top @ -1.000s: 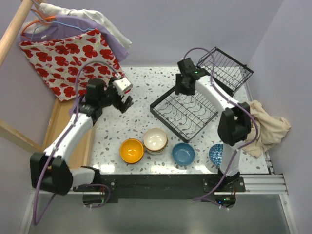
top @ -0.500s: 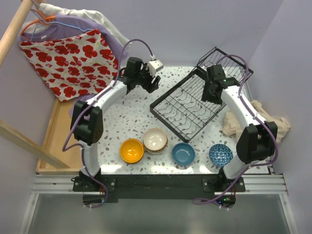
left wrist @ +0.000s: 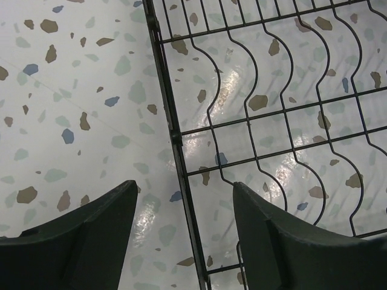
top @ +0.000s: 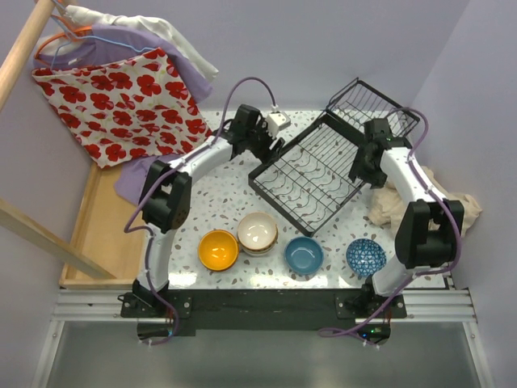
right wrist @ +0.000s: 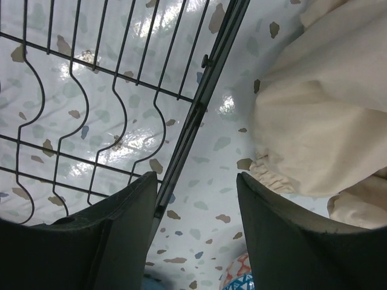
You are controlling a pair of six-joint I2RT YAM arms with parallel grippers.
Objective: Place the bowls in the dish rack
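Note:
The black wire dish rack lies at the table's middle right, its higher basket section behind it. Near the front stand an orange-yellow bowl, a cream brown-rimmed bowl stacked on another, a plain blue bowl and a blue-white patterned bowl. My left gripper is open and empty over the rack's far-left edge; its jaws straddle the rack's edge wire. My right gripper is open and empty over the rack's right edge, its fingertips straddling that edge.
A cream cloth lies right of the rack and fills the right wrist view's right side. A wooden tray sits at the left. A red floral cloth and other clothes hang at the back left.
My left arm swung right from the table's left side to the rack's far-left edge. My right arm moved from over the rack's far side to its right edge.

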